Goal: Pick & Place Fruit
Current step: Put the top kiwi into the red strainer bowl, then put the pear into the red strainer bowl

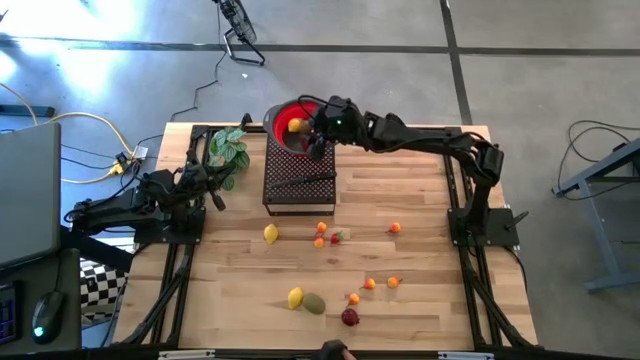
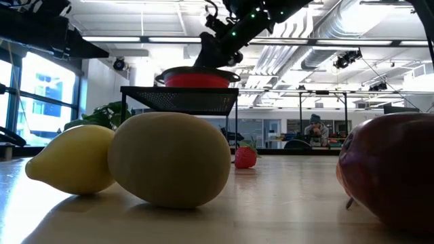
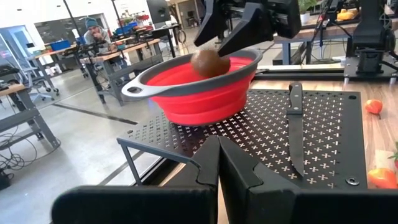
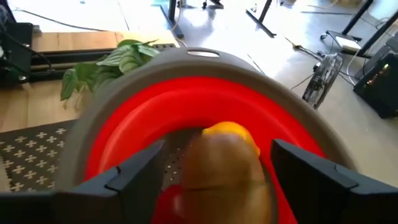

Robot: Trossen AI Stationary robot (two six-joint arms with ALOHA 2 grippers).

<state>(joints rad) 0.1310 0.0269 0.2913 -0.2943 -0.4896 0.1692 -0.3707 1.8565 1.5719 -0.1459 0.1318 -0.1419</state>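
The right gripper (image 1: 318,128) hung over the red collapsible silicone bowl with a grey rim (image 3: 186,99), which stood on a black perforated metal rack (image 1: 300,180) at the far side of the wooden table (image 1: 420,300). Its fingers (image 4: 134,171) stood wide apart. A round brown kiwi-like fruit (image 3: 210,62) sat between and just below them, over the bowl's opening. Neither finger visibly touched it in the left wrist view, so it appeared to be released, not gripped. A yellow-orange fruit (image 4: 230,132) already lay in the bowl just beyond the brown one.

Step in hand, as judged: the place phase, at the moment of letting go.

The left gripper (image 3: 217,168) waited raised beside the rack, fingers closed together and holding nothing. A black-handled knife (image 3: 295,124) lay on the rack in front of the bowl.

Fruit remaining on the table, well away from the right gripper towards the near edge:
- a yellow lemon (image 1: 271,233) close to the rack;
- a second lemon (image 1: 294,297) touching an olive-green oval fruit (image 1: 314,304);
- a dark red fruit (image 1: 350,317);
- several small orange fruits (image 1: 394,228) scattered between.

Next move, as judged: lift the right gripper clear of the bowl rim and close the fingers, before any travel down to one of the loose fruits. The small orange ones would call for careful centring before closing.
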